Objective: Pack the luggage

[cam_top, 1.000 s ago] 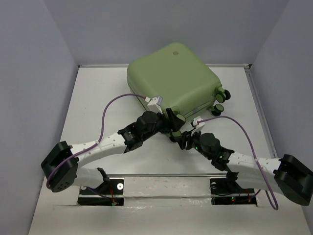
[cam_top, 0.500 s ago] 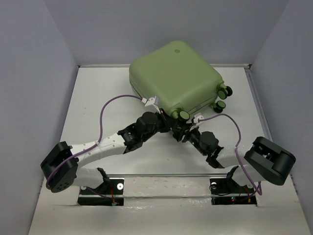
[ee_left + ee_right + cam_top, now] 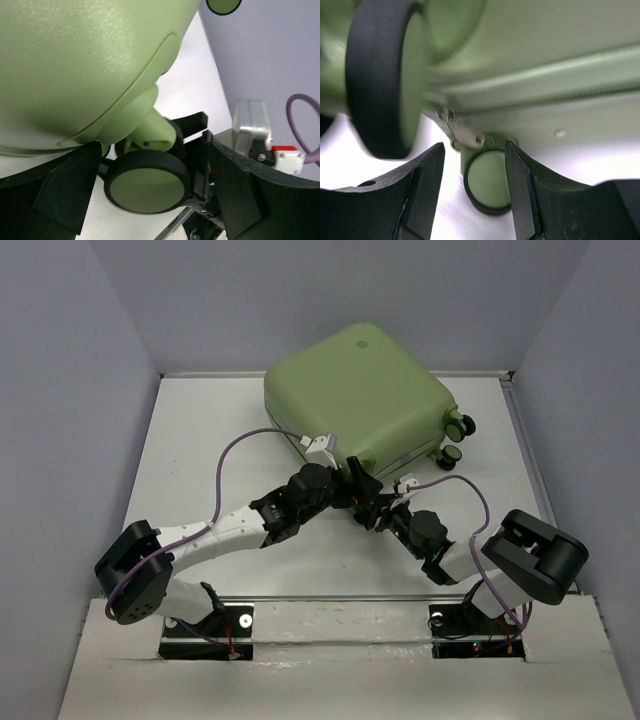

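The pale green luggage lies shut at the back of the table, its caster wheels at the right and near corners. My left gripper is open at the near corner, and in the left wrist view its fingers stand wide on either side of a green-and-black wheel. My right gripper is open just below the same corner. In the right wrist view a metal zipper pull hangs just above the gap and a small wheel lies beyond it. A larger wheel is at the left.
Grey walls close the table in on the left, back and right. The white table surface is bare left of the luggage. The zipper seam runs along the luggage's edge. Purple cables loop over both arms.
The luggage slid slightly right a second ago, then stayed. The right arm folded, its elbow swinging in, and its gripper closed in on the near corner. The left gripper edged right.
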